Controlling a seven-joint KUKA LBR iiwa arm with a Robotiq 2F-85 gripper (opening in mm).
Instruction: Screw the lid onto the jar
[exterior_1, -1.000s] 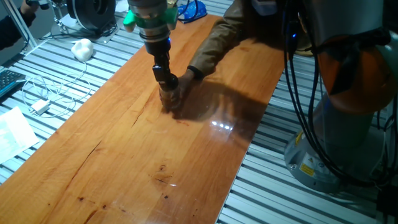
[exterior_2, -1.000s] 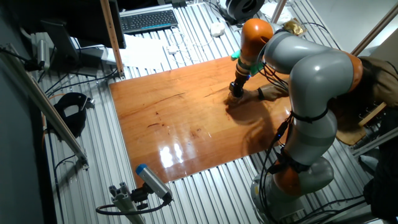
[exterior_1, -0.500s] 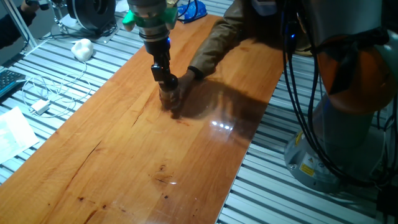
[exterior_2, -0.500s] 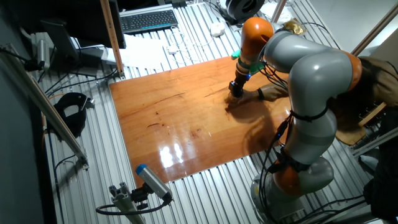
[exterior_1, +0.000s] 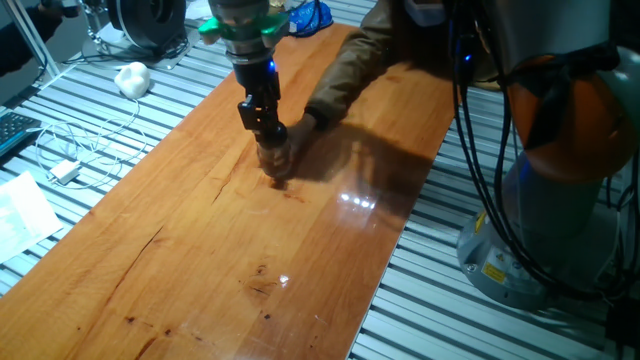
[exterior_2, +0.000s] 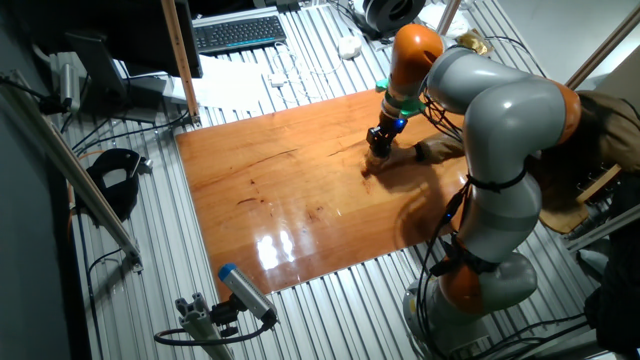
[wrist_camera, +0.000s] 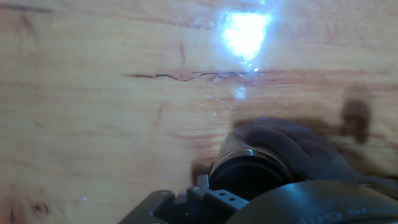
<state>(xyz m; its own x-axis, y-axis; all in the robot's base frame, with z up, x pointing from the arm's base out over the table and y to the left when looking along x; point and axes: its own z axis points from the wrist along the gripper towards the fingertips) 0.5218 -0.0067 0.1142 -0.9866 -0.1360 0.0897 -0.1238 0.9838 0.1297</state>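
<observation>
My gripper (exterior_1: 270, 132) points down at the middle of the wooden board (exterior_1: 200, 260), shut on the small black lid (exterior_1: 271, 134). The lid sits on top of the small clear jar (exterior_1: 274, 160), which stands on the board. A person's bare hand (exterior_1: 302, 124) reaches in from the far side and holds the jar. From the other side the gripper (exterior_2: 378, 143) stands over the jar, with the bare hand (exterior_2: 432, 150) to its right. In the hand view the lid (wrist_camera: 246, 178) shows as a dark round disc, bare fingers (wrist_camera: 292, 147) wrapped around the jar's side.
A white lumpy ball (exterior_1: 132, 77), a cable with a plug (exterior_1: 66, 170) and paper (exterior_1: 22, 212) lie on the slatted table left of the board. A keyboard (exterior_2: 238, 33) lies at the back. The robot's base (exterior_1: 560, 210) stands right of the board.
The gripper has turned a little about its own axis on top of the jar. The jar and the bare hand stay where they were.
</observation>
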